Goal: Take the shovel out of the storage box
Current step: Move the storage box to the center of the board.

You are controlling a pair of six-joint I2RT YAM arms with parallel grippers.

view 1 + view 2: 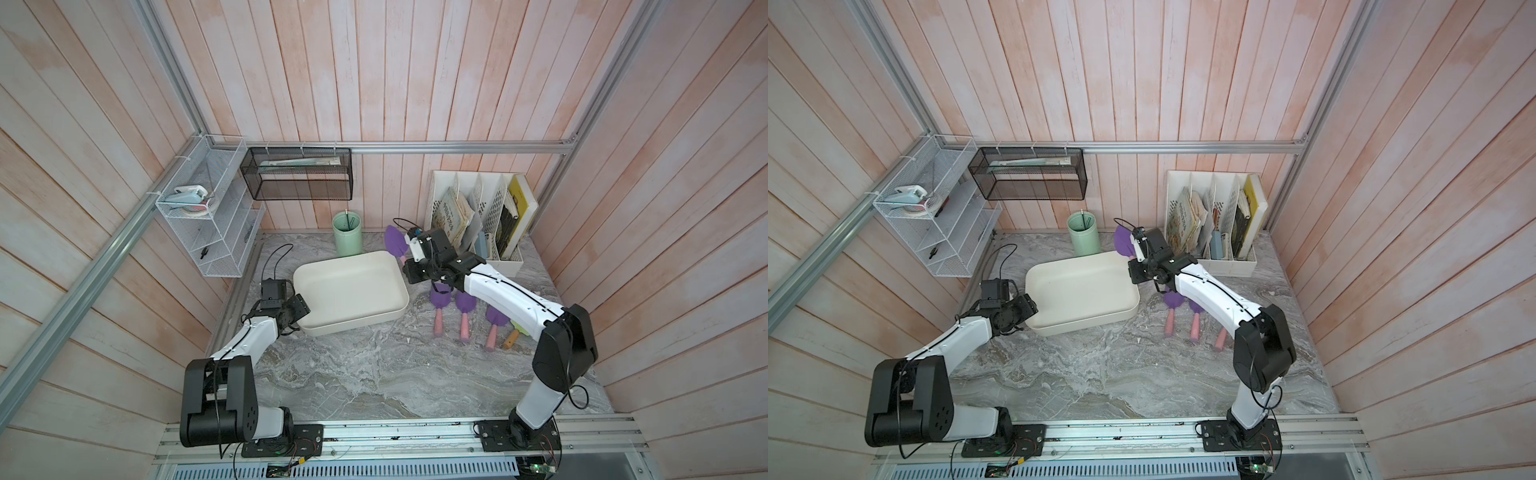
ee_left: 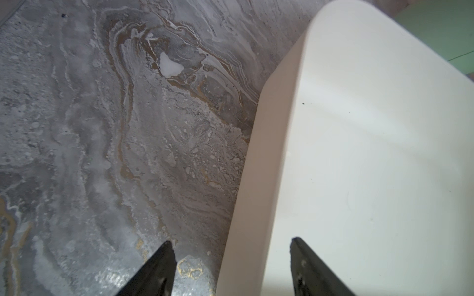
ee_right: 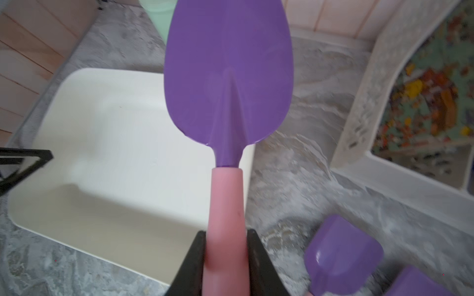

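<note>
On the grey marbled tabletop [image 1: 374, 374] we see the shallow cream-white plastic storage box [image 1: 357, 321] with rounded corners, standing a little turned. Our right arm [image 1: 511, 291] rises from the front rail, bends sharply at its black elbow and stretches the white forearm toward the far right corner of the box. The right gripper [image 3: 227, 237] is clamped on the pink handle of the shovel [image 3: 228, 77], which has a purple oval blade. The shovel is out of the box: it is held in the air at that far right corner, with the blade pointing toward the back wall, near the mint-green cylindrical cup [image 1: 347, 239]. Under the forearm, three other purple garden tools [image 1: 464, 326] with pink handles lie side by side on the table, near the box. A tall white slotted file rack [image 1: 496, 216] stands behind the wrist.

Our left arm [image 1: 249, 336] is folded low and reaches to the near left corner of the box. The left gripper [image 2: 230, 243] has its jaws apart, one finger outside the wall and one over the inside; in the wrist view neither touches the wall.
</note>
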